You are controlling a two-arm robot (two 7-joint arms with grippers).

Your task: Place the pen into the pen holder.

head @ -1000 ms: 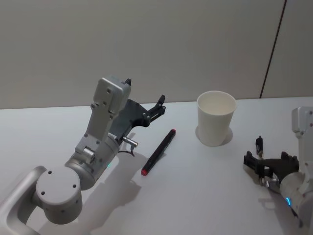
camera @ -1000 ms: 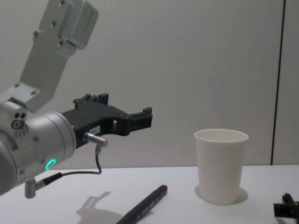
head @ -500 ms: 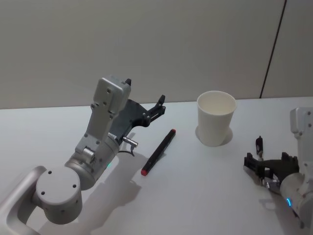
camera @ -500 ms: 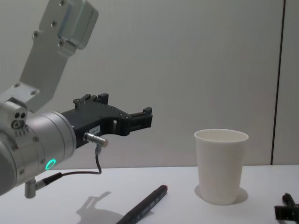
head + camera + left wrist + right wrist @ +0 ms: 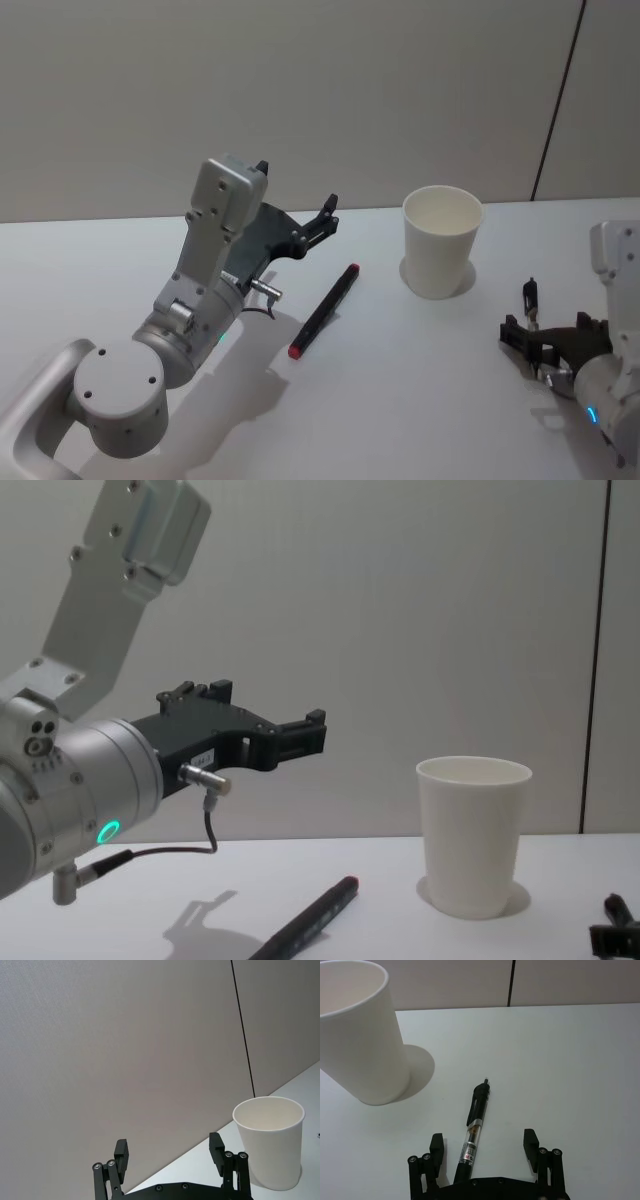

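The pen holder, a white paper cup (image 5: pixel 441 243) (image 5: pixel 472 835) (image 5: pixel 270 1145) (image 5: pixel 362 1040), stands upright at the far middle right of the table. A slim pen (image 5: pixel 475 1125) (image 5: pixel 528 293) with a clear barrel and black tip lies on the table to the right of the cup. My right gripper (image 5: pixel 483 1142) (image 5: pixel 550 335) (image 5: pixel 615 935) is open low over it, and the pen's front end runs between the fingers. A black marker with a red end (image 5: pixel 322 311) (image 5: pixel 312 920) lies left of the cup. My left gripper (image 5: pixel 297 190) (image 5: pixel 169 1150) (image 5: pixel 265 715) hangs open and empty above the table, left of the marker.
The white table (image 5: pixel 400 400) ends at a plain wall, with a dark vertical seam (image 5: pixel 558 100) behind the cup on the right. The left arm's large joints (image 5: pixel 120 385) take up the near left.
My right gripper has hardly moved. Left arm, cup and both pens have not moved.
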